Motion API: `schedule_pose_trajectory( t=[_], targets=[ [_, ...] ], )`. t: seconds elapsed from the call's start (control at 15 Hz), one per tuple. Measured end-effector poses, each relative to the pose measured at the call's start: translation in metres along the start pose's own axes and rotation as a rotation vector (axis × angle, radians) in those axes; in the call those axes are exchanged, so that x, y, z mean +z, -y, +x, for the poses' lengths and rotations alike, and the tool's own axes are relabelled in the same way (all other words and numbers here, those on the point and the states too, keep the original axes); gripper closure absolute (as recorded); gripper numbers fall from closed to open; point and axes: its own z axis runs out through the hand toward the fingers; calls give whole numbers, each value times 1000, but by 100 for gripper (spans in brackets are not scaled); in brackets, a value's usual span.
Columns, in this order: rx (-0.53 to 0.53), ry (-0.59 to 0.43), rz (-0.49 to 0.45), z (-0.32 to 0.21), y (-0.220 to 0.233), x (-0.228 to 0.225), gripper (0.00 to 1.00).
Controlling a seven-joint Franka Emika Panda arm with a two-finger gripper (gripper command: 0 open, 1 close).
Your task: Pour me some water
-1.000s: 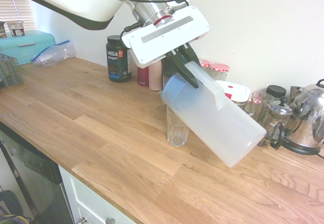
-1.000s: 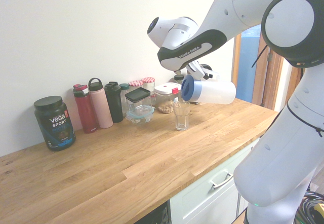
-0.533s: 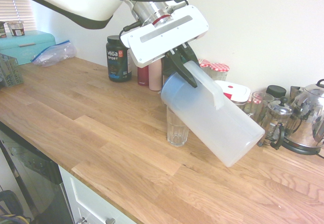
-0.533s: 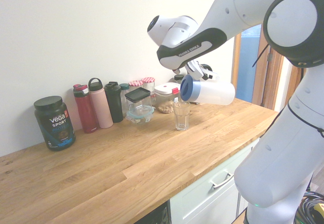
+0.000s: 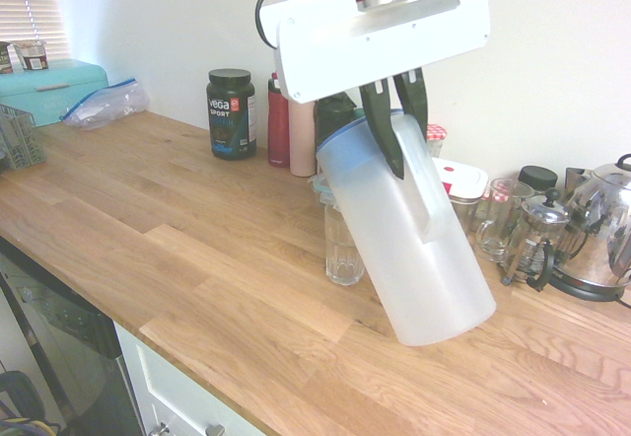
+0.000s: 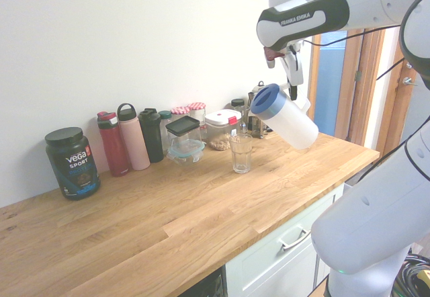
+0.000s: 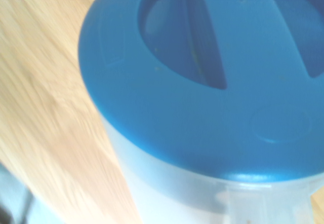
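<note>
Tipped less steeply than a moment ago, a frosted jug (image 5: 409, 239) with a blue lid (image 6: 269, 101) has swung back toward upright and away from the drinking glass (image 6: 241, 152), its bearer raised with it. The robot's fingers (image 5: 402, 125) are closed on the jug's handle (image 5: 426, 184); the body hangs below them, its long axis slanting from lid down to base, above the wooden worktop (image 5: 227, 258). Any water left is presumably inside; setting the jug down likely calls for further straightening, clear of the glass.
</note>
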Motion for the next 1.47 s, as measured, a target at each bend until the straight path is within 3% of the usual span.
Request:
schedule_pose_trajectory(
  t=[0.47,0.67,1.0,1.13,1.47],
  targets=[
    [70,-222,402,-60,-75,49,100],
    [129,-286,549,-78,-65,77,100],
    [252,-356,544,-152,-36,68,100],
    [364,-340,509,-172,-13,51,100],
    [674,-239,437,-160,103,-13,100]
  ],
)
